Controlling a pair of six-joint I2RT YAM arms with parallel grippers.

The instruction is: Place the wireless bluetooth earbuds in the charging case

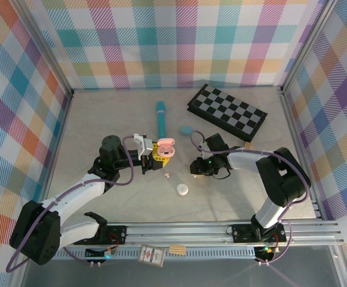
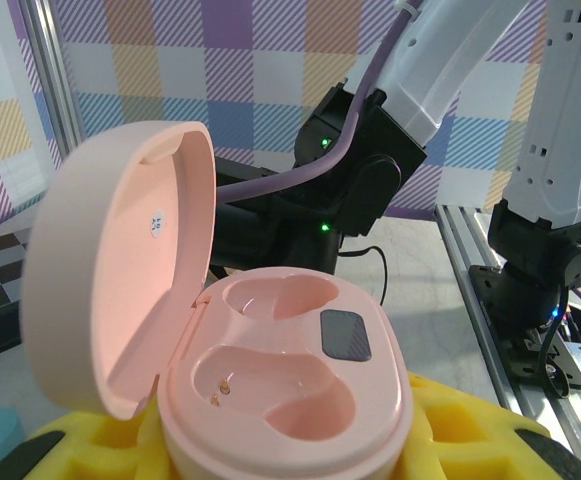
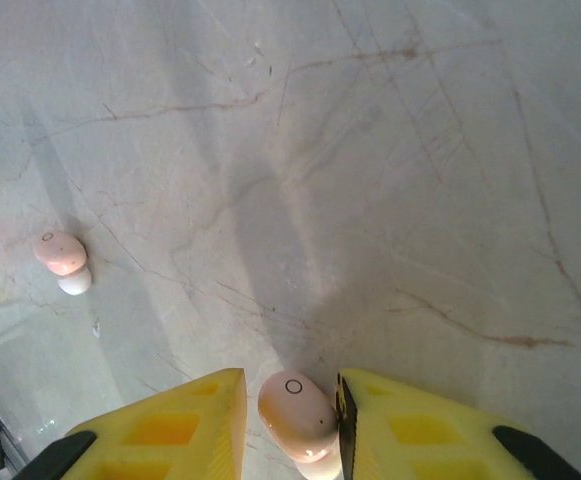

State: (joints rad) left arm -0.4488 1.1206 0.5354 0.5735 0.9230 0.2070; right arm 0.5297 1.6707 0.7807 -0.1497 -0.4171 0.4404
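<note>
As left arm (image 1: 83, 191) props case (image 2: 280, 400) — right arm (image 1: 251, 160) stoops.

Inside the lid of the pink case (image 2: 120, 270) sits a small round white sticker (image 2: 157, 222) with two dark characters, turned sideways; they look like "26". A thin ring mark stands on each pink bud — the nearer earbud (image 3: 298, 415) and the farther earbud (image 3: 60, 252).

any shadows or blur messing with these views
Right wrist: a soft shadow crosses the table above the right fingers; the earbud between them is sharp. Left wrist: the open case is evenly lit and clear, the left fingers under it a bit soft. Top external: even light, no glare.
</note>
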